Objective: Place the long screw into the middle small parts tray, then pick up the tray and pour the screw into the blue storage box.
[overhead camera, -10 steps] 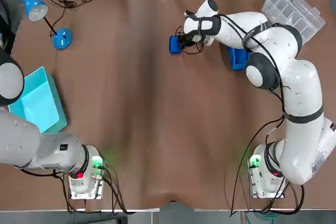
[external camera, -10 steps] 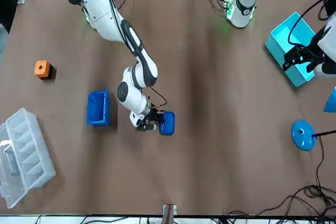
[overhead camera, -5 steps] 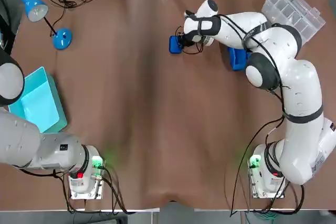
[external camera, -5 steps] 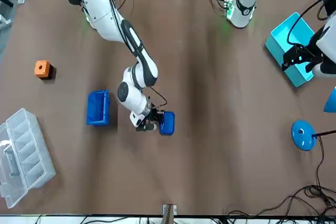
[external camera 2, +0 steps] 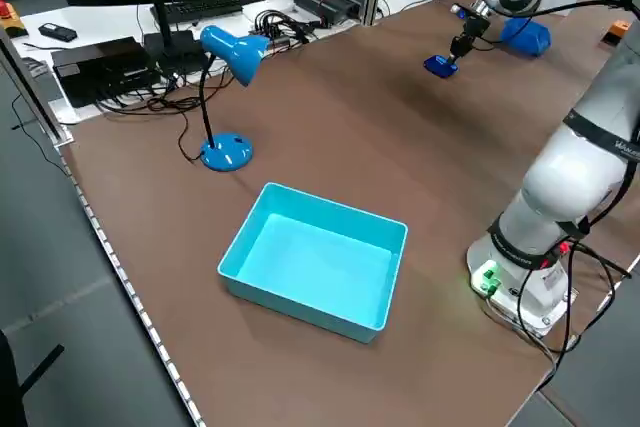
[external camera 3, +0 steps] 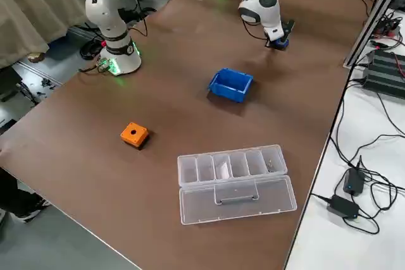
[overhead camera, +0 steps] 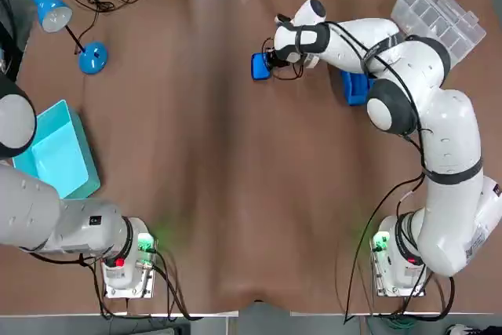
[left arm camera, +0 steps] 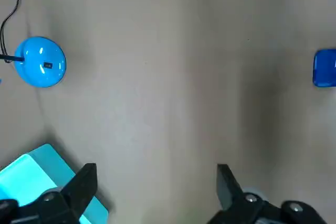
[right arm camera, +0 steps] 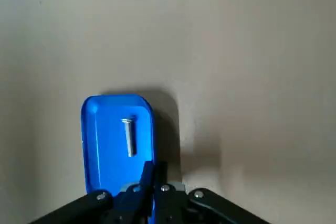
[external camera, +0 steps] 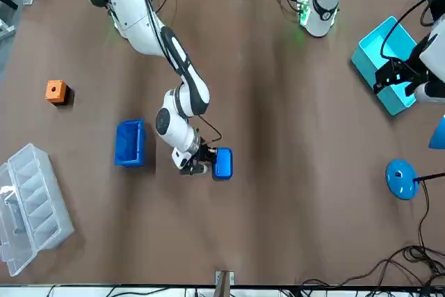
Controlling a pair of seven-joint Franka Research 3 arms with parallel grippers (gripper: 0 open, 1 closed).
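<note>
Right fingers (right arm camera: 148,174) pinch small blue tray (right arm camera: 107,145) holding screw (right arm camera: 128,137) | blue bin (external camera 3: 230,85) at 3 o'clock | left fingers (left arm camera: 84,184) wide.

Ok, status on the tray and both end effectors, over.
Right end effector shut on edge of small tray. Long screw lying in the tray. Left end effector open, idle near the teal box. Nothing seen between tray and blue storage box.

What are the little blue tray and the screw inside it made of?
The tray looks like smooth blue plastic: even colour, rounded corners, soft sheen. The screw looks like bare metal, maybe steel: silvery and shiny.
</note>
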